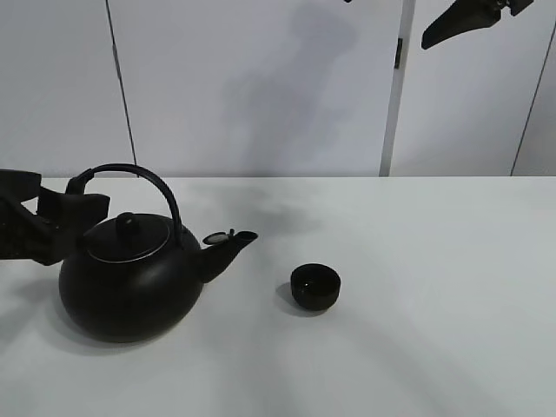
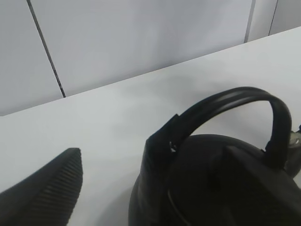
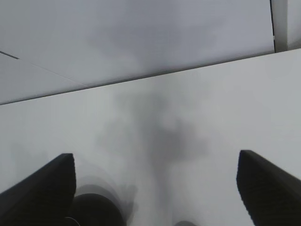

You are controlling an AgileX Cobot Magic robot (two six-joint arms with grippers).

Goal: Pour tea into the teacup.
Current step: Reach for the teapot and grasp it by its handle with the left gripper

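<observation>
The big black kettle (image 1: 130, 282) stands upright on the white table (image 1: 417, 261) at the left, spout (image 1: 231, 241) pointing right. The small black teacup (image 1: 314, 287) stands to the right of the spout, apart from it. No tea stream shows. My left gripper (image 1: 68, 213) is at the left end of the kettle's handle (image 1: 148, 181). In the left wrist view the gripper (image 2: 150, 162) is open, with one finger (image 2: 44, 195) showing beside the kettle (image 2: 225, 188) and nothing held. My right gripper (image 1: 469, 22) hangs high at the back right. It is open and empty in the right wrist view (image 3: 155, 176).
A white panelled wall (image 1: 261, 87) rises behind the table. A blurred dark round shape (image 3: 94, 209) lies at the edge of the right wrist view; I cannot tell what it is.
</observation>
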